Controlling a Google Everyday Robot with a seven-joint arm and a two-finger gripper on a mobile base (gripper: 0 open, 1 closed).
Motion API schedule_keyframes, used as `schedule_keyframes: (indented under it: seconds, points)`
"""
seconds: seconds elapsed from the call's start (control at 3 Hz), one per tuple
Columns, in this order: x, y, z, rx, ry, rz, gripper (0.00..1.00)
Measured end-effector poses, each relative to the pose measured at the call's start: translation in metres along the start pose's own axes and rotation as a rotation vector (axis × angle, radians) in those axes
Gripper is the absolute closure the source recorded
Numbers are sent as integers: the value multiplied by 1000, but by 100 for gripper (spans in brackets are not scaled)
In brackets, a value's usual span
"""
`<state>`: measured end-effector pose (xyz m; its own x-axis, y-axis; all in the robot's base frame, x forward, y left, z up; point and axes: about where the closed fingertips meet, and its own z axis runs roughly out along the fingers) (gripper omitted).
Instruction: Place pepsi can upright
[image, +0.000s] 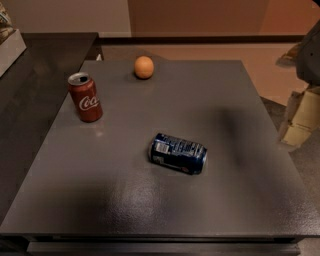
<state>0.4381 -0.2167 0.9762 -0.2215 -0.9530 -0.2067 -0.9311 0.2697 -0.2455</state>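
One pepsi can (178, 153) lies on its side near the middle of the grey table (240, 200). It looks light, thin-walled, smooth and apt to roll, so a hold across its curved middle seems best. One upright red can (86, 97) and one orange (144, 67) sit farther back. The gripper (299, 124) hangs beyond the table's right edge; it is open.

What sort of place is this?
Likely an office break area: a grey table holding a Coca-Cola can, an orange and the pepsi can on its side, dark counter beside it. The gripper sits at the right edge.
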Motion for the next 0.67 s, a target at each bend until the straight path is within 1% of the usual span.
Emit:
schedule_keyframes:
  seconds: [0.33, 0.67]
  points:
    - [0, 0, 0, 0, 0, 0, 0]
    - [-10, 4, -2, 3, -23, -52, 0]
